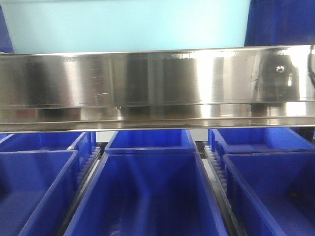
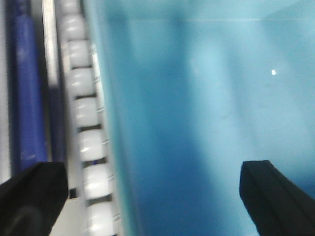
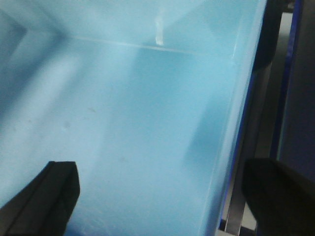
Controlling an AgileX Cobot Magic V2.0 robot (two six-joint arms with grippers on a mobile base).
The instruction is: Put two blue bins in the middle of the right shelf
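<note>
Several blue bins sit in rows under the shelf; the large middle bin point(image 1: 147, 196) is nearest. Neither gripper shows in the front view. In the left wrist view my left gripper point(image 2: 152, 196) is open, straddling the left wall of a blue bin point(image 2: 206, 98). One finger point(image 2: 34, 196) is outside over the rollers and the other inside. In the right wrist view my right gripper point(image 3: 160, 196) is open, straddling the right wall of a blue bin point(image 3: 123, 98). One finger point(image 3: 47, 196) is inside and the other outside. No finger visibly touches a wall.
A wide steel shelf beam point(image 1: 157, 83) crosses the front view just above the bins. More blue bins stand left point(image 1: 29, 191), right point(image 1: 275, 191) and behind point(image 1: 150, 140). White roller tracks point(image 2: 83, 113) run between the bins. A steel rail point(image 3: 246, 196) lies beside the right wall.
</note>
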